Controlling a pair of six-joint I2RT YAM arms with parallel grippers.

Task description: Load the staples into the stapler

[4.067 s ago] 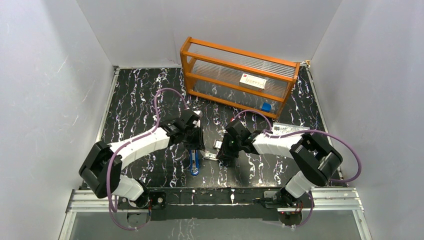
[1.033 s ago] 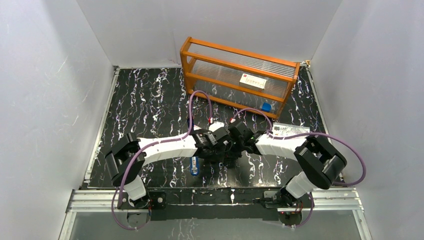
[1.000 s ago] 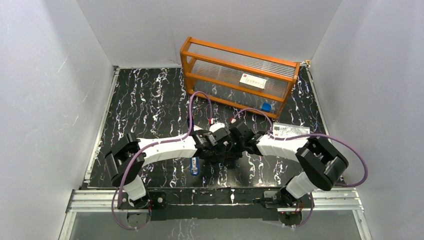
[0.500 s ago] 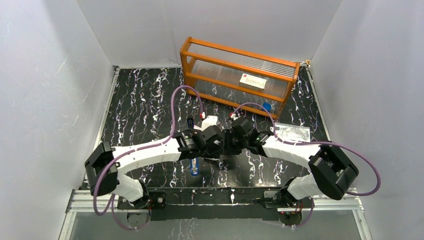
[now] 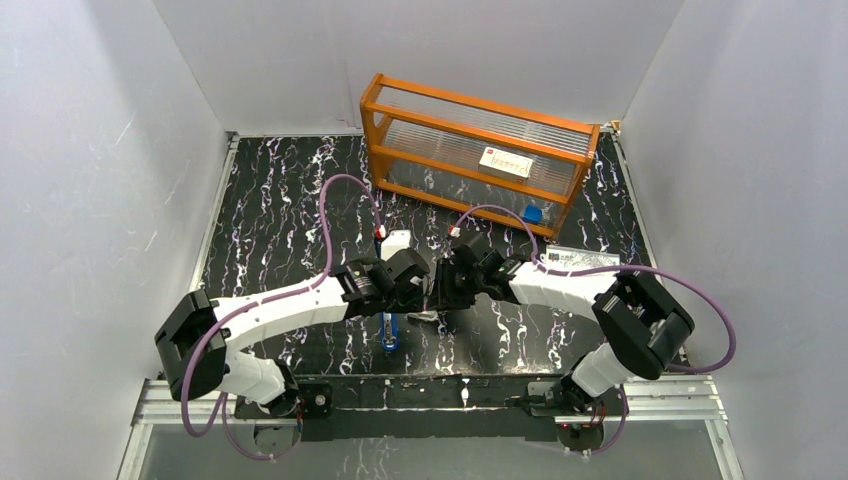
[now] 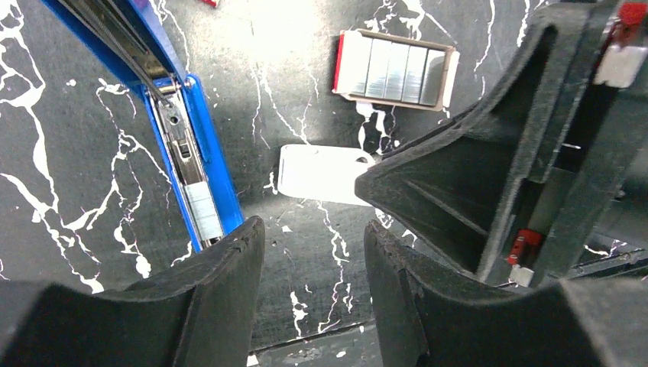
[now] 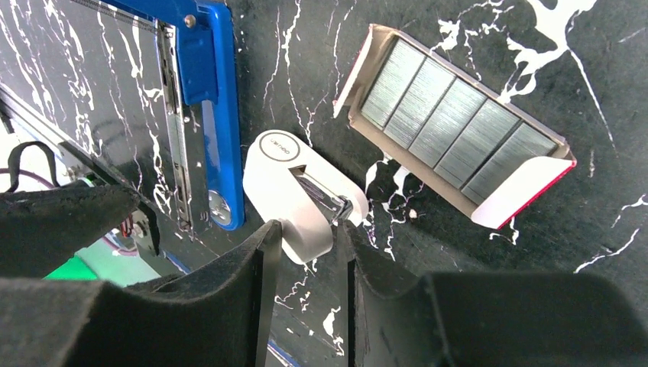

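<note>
The blue stapler (image 6: 200,157) lies open on the black marbled table, its metal channel (image 6: 180,145) facing up; it also shows in the right wrist view (image 7: 205,92) and the top view (image 5: 390,331). The staples (image 7: 457,131), silvery strips in a small red-and-white box, lie beside it, also in the left wrist view (image 6: 394,68); the arms hide them in the top view. My left gripper (image 6: 313,264) is open and empty, hovering between stapler and box. My right gripper (image 7: 306,264) is open narrowly, its tips on either side of the end of a white rounded object (image 7: 294,191).
An orange-framed clear rack (image 5: 480,150) stands at the back right, with a white label and a small blue item (image 5: 532,213) at its foot. A plastic packet (image 5: 582,262) lies to the right. The two grippers (image 5: 418,288) (image 5: 447,296) are almost touching.
My left gripper has risen a little. My right gripper has shifted a little upward. The stapler and white object have not moved.
</note>
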